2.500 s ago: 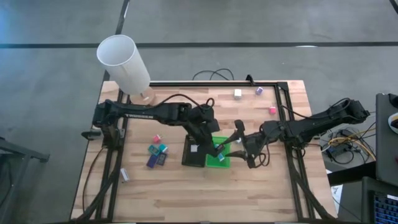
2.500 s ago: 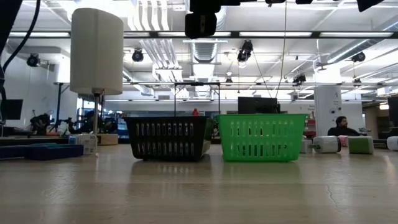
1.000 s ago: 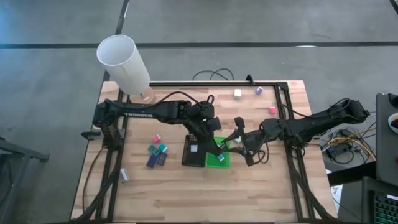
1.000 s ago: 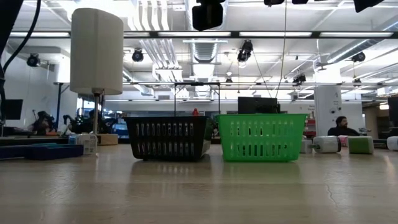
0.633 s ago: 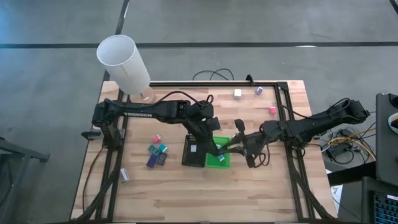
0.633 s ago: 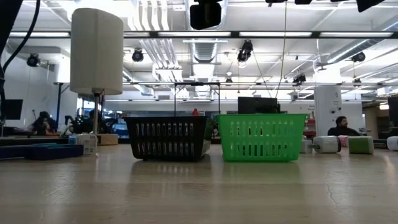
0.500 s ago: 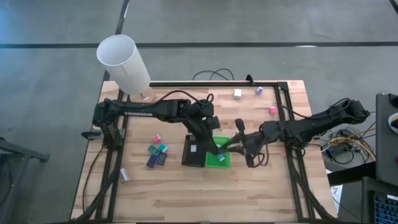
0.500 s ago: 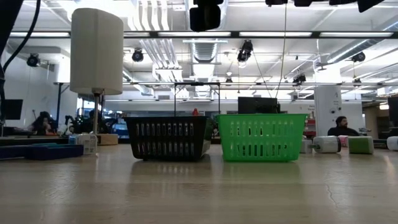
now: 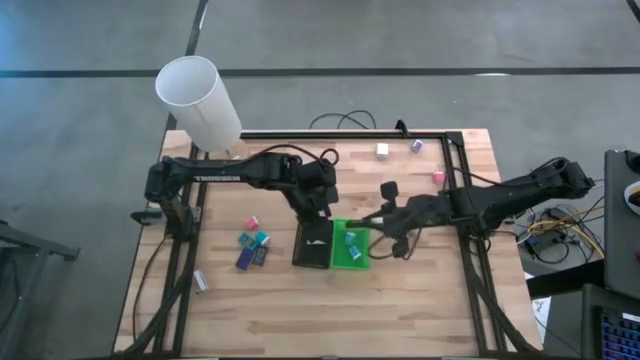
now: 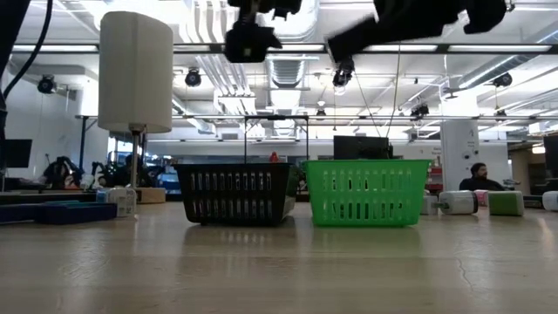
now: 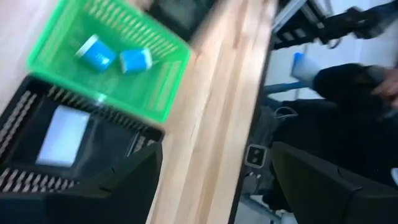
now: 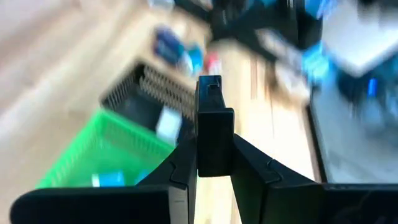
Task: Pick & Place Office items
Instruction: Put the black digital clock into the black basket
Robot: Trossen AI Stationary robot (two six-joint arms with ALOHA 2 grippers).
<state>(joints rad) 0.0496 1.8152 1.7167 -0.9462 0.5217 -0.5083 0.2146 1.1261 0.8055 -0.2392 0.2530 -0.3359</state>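
Observation:
Two teal blocks lie on the floor of the green tray. Beside it a white block lies in the black tray. My left gripper hovers open and empty over the far end of the black tray. My right gripper hangs nearly shut above the green tray's far rim; its fingers show in the right wrist view. Loose pink, teal and dark-blue items rest on the table left of the trays.
The tall white lampshade cylinder stands at the far left corner. A white block, a purple block and a pink block sit near the far right. A small white item lies at the near left. A black frame borders the table.
My left gripper has drawn back from over the green tray toward the far left, ending above the black tray's far end. My right gripper has sunk a little and shifted toward the far edge. Two teal blocks now show uncovered in the green tray.

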